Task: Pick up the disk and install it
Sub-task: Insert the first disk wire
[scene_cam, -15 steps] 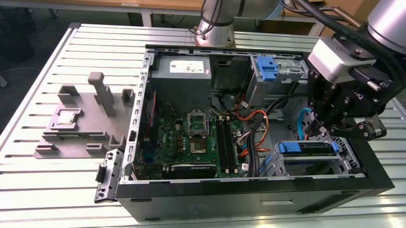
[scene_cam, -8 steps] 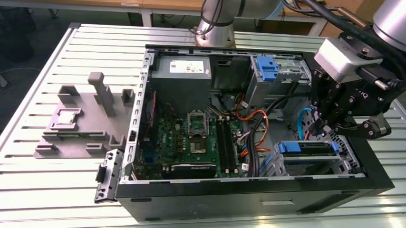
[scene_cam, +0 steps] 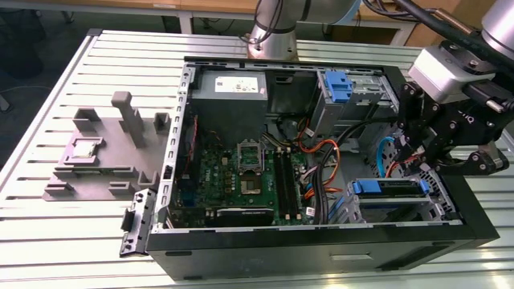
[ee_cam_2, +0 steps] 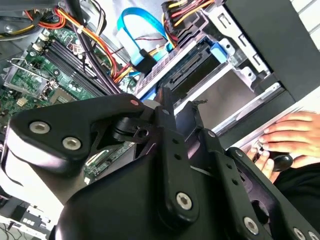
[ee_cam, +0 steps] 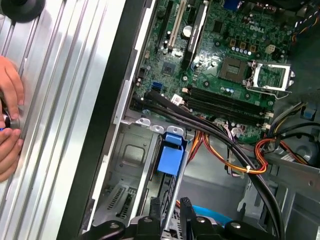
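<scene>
The disk (scene_cam: 388,187) stands on edge in the drive bay at the front right corner of the open computer case (scene_cam: 321,248); its blue carrier shows along its top edge. In the first wrist view the disk (ee_cam: 170,159) shows its blue tab between the bay's metal rails. My gripper (scene_cam: 418,158) hangs just above the disk, towards the exterior view's right. Its two black fingers (ee_cam: 155,209) stand a narrow gap apart with nothing held between them. In the second wrist view the gripper (ee_cam_2: 179,105) points down at the disk (ee_cam_2: 200,65).
Black, orange and blue cables (scene_cam: 321,162) run between the motherboard (scene_cam: 249,174) and the bay. A second blue carrier (scene_cam: 337,84) sits in the upper bay. A grey fixture (scene_cam: 105,150) stands on the slatted table. A person's two hands hold a small black device beside the case.
</scene>
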Robot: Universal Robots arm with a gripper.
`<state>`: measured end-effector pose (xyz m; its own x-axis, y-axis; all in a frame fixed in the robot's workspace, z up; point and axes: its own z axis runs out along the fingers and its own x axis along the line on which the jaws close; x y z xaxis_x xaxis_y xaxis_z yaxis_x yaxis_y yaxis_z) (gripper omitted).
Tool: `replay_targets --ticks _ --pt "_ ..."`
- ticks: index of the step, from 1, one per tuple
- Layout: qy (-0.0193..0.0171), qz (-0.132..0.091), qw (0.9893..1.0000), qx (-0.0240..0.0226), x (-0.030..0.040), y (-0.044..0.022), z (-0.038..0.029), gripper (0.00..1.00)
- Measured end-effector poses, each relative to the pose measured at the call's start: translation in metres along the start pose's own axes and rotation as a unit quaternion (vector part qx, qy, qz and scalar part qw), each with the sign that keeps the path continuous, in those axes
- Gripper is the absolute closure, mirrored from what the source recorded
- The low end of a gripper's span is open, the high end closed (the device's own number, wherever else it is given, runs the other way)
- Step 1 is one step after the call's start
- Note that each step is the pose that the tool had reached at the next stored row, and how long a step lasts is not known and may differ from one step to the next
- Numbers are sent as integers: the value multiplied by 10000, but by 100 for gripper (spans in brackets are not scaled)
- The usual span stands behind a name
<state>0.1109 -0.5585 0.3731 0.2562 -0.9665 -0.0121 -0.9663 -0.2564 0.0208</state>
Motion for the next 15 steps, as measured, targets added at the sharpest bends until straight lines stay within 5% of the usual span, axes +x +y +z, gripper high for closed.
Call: replay_targets --ticks 15 --pt "17 -420 9991 28 6 -57 8 70"
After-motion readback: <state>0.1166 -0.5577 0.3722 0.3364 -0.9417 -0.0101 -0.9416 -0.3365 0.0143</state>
